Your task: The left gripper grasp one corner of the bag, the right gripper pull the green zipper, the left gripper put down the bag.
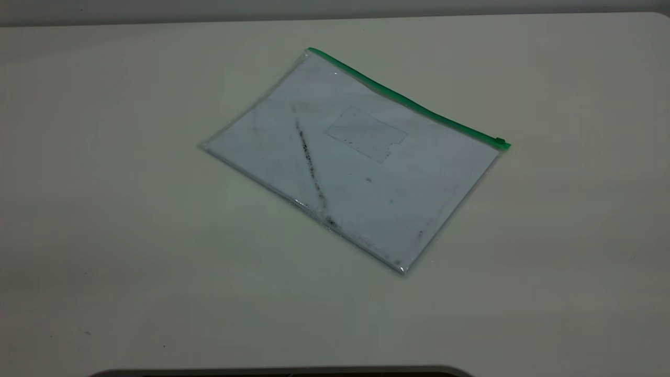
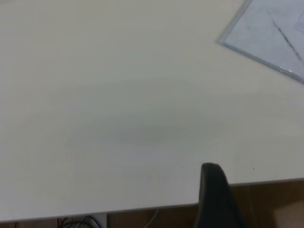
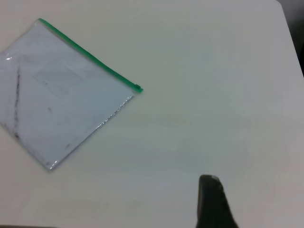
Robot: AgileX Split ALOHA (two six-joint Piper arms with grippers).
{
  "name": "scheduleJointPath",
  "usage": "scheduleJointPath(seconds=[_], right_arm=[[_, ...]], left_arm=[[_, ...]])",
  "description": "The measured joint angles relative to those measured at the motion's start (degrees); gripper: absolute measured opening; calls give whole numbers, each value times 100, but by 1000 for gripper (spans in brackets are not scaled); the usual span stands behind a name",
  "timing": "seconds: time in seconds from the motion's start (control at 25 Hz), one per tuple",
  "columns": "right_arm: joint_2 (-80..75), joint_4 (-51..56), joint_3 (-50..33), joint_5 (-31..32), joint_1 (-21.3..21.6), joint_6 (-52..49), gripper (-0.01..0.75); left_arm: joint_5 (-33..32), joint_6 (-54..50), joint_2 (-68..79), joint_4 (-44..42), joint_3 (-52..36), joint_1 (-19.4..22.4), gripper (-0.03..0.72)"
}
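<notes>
The bag (image 1: pixel 350 157) lies flat on the white table, a clear pouch with a white sheet inside, a dark diagonal smudge (image 1: pixel 311 170) and a card pocket (image 1: pixel 366 135). The green zipper (image 1: pixel 403 99) runs along its far edge, with the slider tab (image 1: pixel 500 141) at the right end. The corner (image 1: pixel 310 51) is the strip's far left end. Neither gripper shows in the exterior view. My left gripper (image 2: pixel 213 194) shows only as a black tip, far from the bag (image 2: pixel 270 33). My right gripper (image 3: pixel 211 199) is likewise a black tip, away from the bag (image 3: pixel 61 95) and the slider tab (image 3: pixel 137 88).
The table (image 1: pixel 131 235) is bare around the bag. Its near edge shows in the left wrist view (image 2: pixel 142 209), with cables below. A rounded table corner shows in the right wrist view (image 3: pixel 285 14). A dark strip (image 1: pixel 282 372) lies at the exterior view's bottom edge.
</notes>
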State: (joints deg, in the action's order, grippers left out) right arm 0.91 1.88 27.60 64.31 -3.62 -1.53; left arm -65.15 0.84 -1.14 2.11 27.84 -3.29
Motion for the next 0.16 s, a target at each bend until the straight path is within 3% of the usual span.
scheduleJointPath(seconds=[0.16], right_arm=[[0, 0, 0, 0, 0, 0, 494]], left_arm=[[0, 0, 0, 0, 0, 0, 498]])
